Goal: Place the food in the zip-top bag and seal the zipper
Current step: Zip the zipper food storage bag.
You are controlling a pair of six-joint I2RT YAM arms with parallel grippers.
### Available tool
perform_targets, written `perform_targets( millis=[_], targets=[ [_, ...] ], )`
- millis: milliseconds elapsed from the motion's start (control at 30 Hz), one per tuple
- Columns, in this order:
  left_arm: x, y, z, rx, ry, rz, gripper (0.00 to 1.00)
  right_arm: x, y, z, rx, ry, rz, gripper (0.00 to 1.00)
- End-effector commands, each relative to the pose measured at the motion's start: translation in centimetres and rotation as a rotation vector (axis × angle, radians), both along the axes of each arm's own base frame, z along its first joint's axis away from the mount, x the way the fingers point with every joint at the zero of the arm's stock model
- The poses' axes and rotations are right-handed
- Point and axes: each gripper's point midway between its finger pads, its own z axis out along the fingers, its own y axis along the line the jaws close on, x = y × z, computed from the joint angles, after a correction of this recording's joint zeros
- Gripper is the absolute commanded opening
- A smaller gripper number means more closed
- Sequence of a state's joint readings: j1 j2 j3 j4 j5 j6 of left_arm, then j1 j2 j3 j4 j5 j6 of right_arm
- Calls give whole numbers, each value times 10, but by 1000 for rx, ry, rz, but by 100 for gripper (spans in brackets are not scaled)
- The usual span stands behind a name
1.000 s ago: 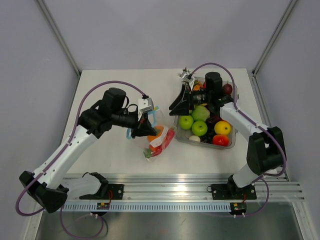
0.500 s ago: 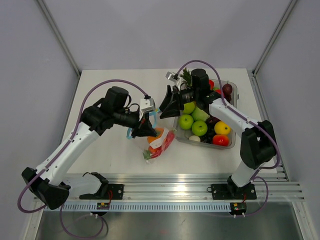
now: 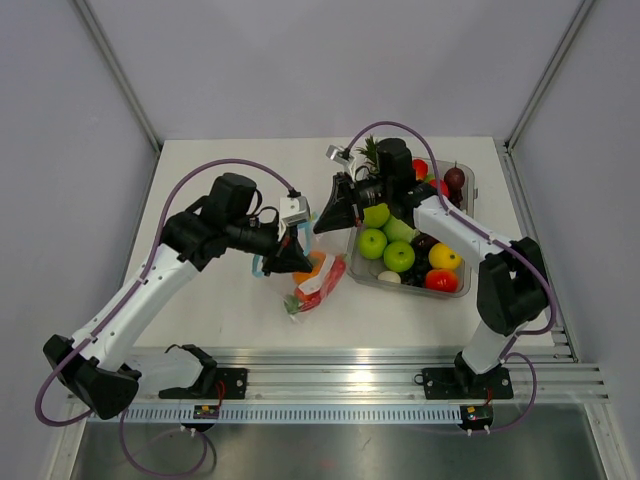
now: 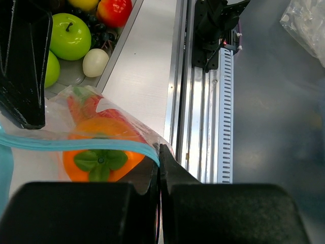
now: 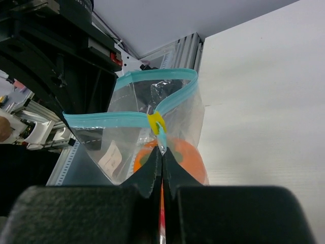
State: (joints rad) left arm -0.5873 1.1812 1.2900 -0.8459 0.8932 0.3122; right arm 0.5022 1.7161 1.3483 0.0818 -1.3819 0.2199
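The closed left gripper pinches the near edge of the one zip-top bag, which holds red food pieces and one orange piece, while beyond it the right gripper, likewise closed, clamps the zipper.

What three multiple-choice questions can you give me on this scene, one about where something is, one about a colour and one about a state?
1. Where is the orange piece?
A on a plate
B inside the zip-top bag
C in a cup

2. What colour is the zipper?
A light blue
B red
C black

3. How is the left hand?
A wide open
B shut on the bag's zipper edge
C out of sight

Answers:
1 B: it shows through the clear plastic in both wrist views.
2 A: the strip along the bag's mouth is light blue.
3 B: its fingers meet on the blue strip in the left wrist view.
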Motion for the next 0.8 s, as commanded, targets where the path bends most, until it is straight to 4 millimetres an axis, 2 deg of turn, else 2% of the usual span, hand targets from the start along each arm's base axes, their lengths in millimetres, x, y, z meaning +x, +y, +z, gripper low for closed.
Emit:
perform_targets(
  millis=[0, 33, 67, 100, 133, 200, 333, 367, 400, 467, 500, 567, 600, 767],
  targets=[
    [9, 0, 18, -24, -61, 39, 0, 7, 5, 20, 20, -81, -71, 0],
    [13, 1, 18, -15, -47, 75, 1, 13, 6, 24, 17, -103, -126, 0],
    [17, 2, 19, -6, -47, 103, 13, 15, 6, 25, 14, -112, -150, 0],
    [24, 4, 19, 7, -59, 143, 44, 18, 5, 24, 11, -127, -173, 0],
    [28, 5, 22, 9, -47, 187, 56, 24, 6, 25, 0, -136, -218, 0],
    [43, 12, 29, 4, -60, 280, 67, 30, 4, 27, -6, -166, -273, 0],
    [66, 28, 62, -78, -94, 430, 71, 35, 3, 28, -5, -184, -319, 0],
    [72, 31, 77, -113, -134, 455, 71, 35, 2, 28, -4, -187, -319, 0],
    [81, 34, 81, -113, -162, 502, 71, 34, 3, 28, -6, -184, -318, 0],
    [90, 36, 88, -126, -206, 534, 68, 33, 2, 27, -9, -177, -310, 0],
    [104, 37, 92, -135, -249, 571, 64, 32, 3, 28, -7, -177, -304, 0],
    [115, 37, 99, -138, -298, 590, 59, 31, 3, 29, -10, -168, -303, 0],
    [123, 34, 95, -124, -291, 595, 58, 31, 2, 30, -11, -167, -306, 0],
    [122, 21, 103, -168, -360, 503, 55, 32, 0, 32, -32, -160, -333, 0]
  ],
)
